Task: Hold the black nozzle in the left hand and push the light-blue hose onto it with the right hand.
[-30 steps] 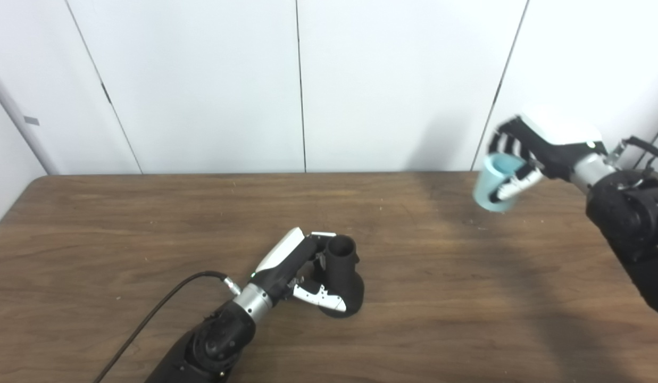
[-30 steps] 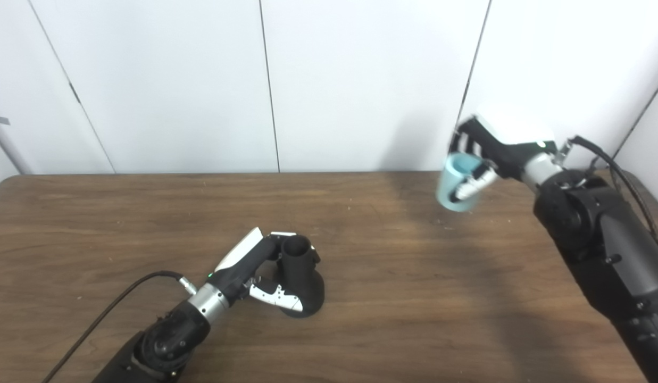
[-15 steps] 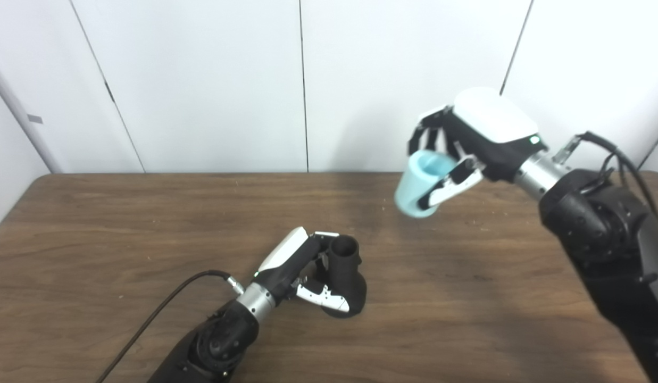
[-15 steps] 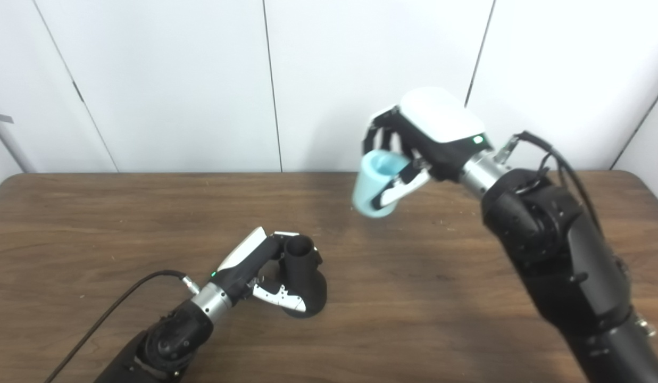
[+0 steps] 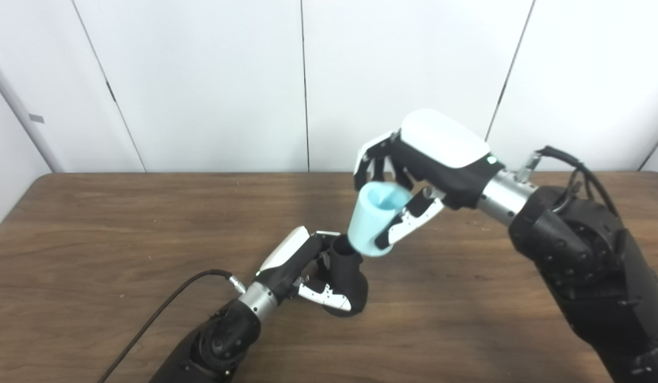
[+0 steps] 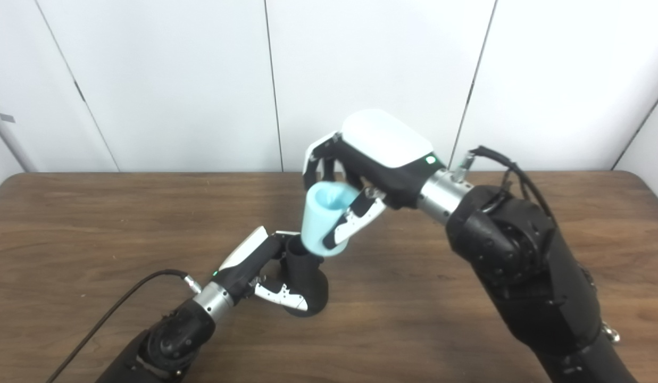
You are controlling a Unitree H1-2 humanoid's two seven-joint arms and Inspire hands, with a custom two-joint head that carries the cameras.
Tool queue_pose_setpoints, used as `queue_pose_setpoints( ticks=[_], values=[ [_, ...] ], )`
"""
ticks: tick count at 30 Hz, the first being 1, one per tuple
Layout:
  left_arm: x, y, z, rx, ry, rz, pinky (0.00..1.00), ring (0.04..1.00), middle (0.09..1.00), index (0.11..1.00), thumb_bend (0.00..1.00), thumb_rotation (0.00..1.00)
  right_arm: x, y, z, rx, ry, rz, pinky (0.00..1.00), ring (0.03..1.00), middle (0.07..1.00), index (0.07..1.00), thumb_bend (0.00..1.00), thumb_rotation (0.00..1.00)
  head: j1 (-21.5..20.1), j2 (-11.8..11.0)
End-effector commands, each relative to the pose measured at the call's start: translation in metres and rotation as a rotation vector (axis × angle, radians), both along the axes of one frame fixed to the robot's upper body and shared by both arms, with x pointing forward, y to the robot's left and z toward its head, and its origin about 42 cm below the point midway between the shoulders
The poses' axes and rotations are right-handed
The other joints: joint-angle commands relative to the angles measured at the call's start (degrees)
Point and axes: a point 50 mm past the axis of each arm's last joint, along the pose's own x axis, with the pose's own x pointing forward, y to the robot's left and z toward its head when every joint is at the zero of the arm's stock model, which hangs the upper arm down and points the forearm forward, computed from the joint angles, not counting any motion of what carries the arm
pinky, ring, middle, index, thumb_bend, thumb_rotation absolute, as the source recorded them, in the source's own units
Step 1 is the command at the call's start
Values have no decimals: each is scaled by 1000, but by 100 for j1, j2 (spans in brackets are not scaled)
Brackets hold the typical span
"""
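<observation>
**Observer:** Your left hand (image 5: 299, 266) has the black nozzle (image 5: 346, 276) wrapped: fingers curl round its neck and the thumb presses across the flared base, which sits on the table (image 5: 94, 223). The open mouth points up. That half of the job looks done.

**Operator:** And the hose?

**Observer:** Your right hand (image 5: 414, 181) carries the light-blue hose (image 5: 374, 221), a short tapered piece, with fingers hooked over its upper rim and the thumb clamped along the side. It hangs tilted above the nozzle, with its lower end right at the nozzle's mouth.

**Operator:** Is it on yet?

**Observer:** I'd say not. The lower rim overlaps the mouth in both head views, but from this angle you can't tell whether the two touch or the hose simply floats in front. None of the neck appears swallowed, so treat it as the approach finished and the push not yet made.

**Operator:** What's left, then?

**Observer:** In my judgement, you need to square the hose's axis with the neck, since it leans off line, then press down along the neck while your left hand braces. Watch that the base doesn't skid on the wood under the load.
</observation>
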Motion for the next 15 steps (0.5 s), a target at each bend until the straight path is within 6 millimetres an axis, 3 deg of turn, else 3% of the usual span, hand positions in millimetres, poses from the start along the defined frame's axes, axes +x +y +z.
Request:
queue_pose_setpoints(
  ticks=[1, 15],
  values=[
    [-22, 16, -55, 202, 229, 27, 383, 445, 500, 470, 525, 0, 0, 4, 31, 9, -87, 14, 99, 174, 277, 484, 517, 120, 6, 3],
    [-21, 14, -55, 185, 227, 27, 361, 428, 497, 472, 525, 0, -1, 7, 20, -44, -69, 19, 104, 180, 280, 484, 518, 120, 24, 3]
  ],
)
